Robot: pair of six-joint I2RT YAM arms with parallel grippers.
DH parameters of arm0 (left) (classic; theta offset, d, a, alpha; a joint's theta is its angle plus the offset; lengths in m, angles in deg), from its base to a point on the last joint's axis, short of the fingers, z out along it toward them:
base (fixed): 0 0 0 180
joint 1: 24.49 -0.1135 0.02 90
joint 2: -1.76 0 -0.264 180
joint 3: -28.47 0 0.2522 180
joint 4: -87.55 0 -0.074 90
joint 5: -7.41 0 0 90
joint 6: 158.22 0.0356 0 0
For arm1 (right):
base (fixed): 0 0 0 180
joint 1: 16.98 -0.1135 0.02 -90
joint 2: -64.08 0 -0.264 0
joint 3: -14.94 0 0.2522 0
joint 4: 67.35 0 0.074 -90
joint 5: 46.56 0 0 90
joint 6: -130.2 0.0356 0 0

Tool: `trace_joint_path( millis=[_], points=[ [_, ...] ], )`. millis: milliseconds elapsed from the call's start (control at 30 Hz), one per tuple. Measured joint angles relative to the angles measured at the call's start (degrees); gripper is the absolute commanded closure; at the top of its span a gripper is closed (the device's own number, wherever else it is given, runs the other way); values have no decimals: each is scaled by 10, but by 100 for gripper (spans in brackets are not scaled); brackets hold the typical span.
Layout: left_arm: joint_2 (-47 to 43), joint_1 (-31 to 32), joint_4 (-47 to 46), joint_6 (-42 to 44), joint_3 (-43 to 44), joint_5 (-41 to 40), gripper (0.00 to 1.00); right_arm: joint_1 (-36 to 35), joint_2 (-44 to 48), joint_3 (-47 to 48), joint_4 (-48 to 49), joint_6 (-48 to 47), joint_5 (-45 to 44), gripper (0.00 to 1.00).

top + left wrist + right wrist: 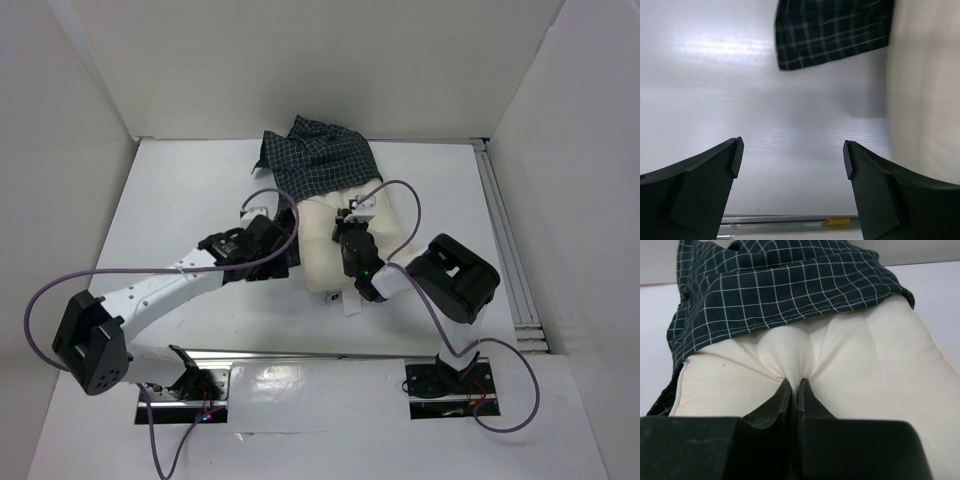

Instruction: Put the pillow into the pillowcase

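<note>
- The right pincer (pixel 795 384) is closed. Its two dark fingers (pixel 771 407) pinch a small fold of the pillow (pixel 865 370), a soft, plump, cream cloth cushion shaped like a rectangle.
- The cloth puckers into creases right at the fingertips.
- The pillow lies flat under this pincer and spreads out in front of it and to both sides.
- The long side of the pillow runs straight away from the right pincer. Its near end is by the arms and its far end points at the back wall.
- Past the right pincer, the pillowcase (pixel 780 285), a limp dark sack of cloth with thin light checks, lies over the far end of the pillow. It hangs down on the left side of the pillow. I cannot tell if the pillow is really inside it.
- The left pincer (pixel 792 150) is wide open and grips nothing. Only the flat white table (pixel 740 100) shows between its fingers.
- The pillow's long edge is just to the right of the left pincer, not touching it.
- A corner of the pillowcase lies on the table ahead of the left pincer and a bit to the right.
</note>
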Motion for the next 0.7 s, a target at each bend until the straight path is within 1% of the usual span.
trace_joint_path(
  millis=[100,167,300,400,467,600,700],
  points=[
    [-4,-13,-17,-56,-93,-1,0,0,27,0,-10,23,8,100],
    [16,-21,-26,-78,-128,-1,0,0,38,0,-10,34,14,100],
    [73,-27,-44,-119,-117,-17,0,0,50,0,-10,43,27,100],
    [83,-27,-78,-135,-110,-28,0,0,68,0,-17,44,34,100],
    [68,-31,-121,-135,-125,-33,0,0,87,0,-24,45,38,100],
    [-12,-49,-244,-131,-211,-20,0,6,132,0,-44,62,54,100],
    [-54,-62,-330,-118,-267,-7,0,26,175,10,-92,111,83,100]
  ],
)
